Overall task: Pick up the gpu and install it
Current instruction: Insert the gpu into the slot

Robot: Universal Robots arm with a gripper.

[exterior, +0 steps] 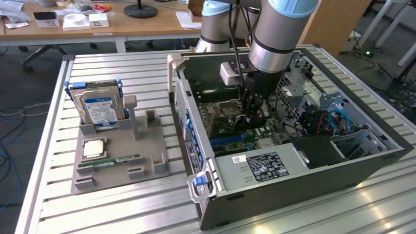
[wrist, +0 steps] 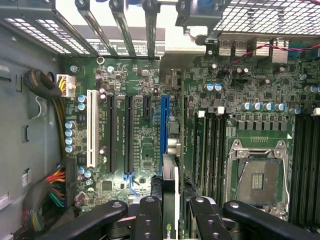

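Note:
My gripper (exterior: 252, 108) reaches down into the open computer case (exterior: 293, 168), over the motherboard (exterior: 227, 129). It is shut on the gpu (wrist: 170, 200), a thin dark card that the wrist view shows edge-on between the two black fingers (wrist: 149, 217). The card hangs directly over the long blue slot (wrist: 164, 127) and runs in line with it. I cannot tell whether its lower edge touches the slot. In the exterior view the gpu (exterior: 246, 121) appears as a dark plate just below the fingers.
A white slot (wrist: 91, 129) and two black slots (wrist: 111, 132) lie beside the blue one, and the CPU socket (wrist: 257, 177) on the other side. Outside the case, a grey holder (exterior: 117, 161) carries a hard drive (exterior: 97, 108), a green RAM stick (exterior: 109, 162) and a chip (exterior: 94, 147).

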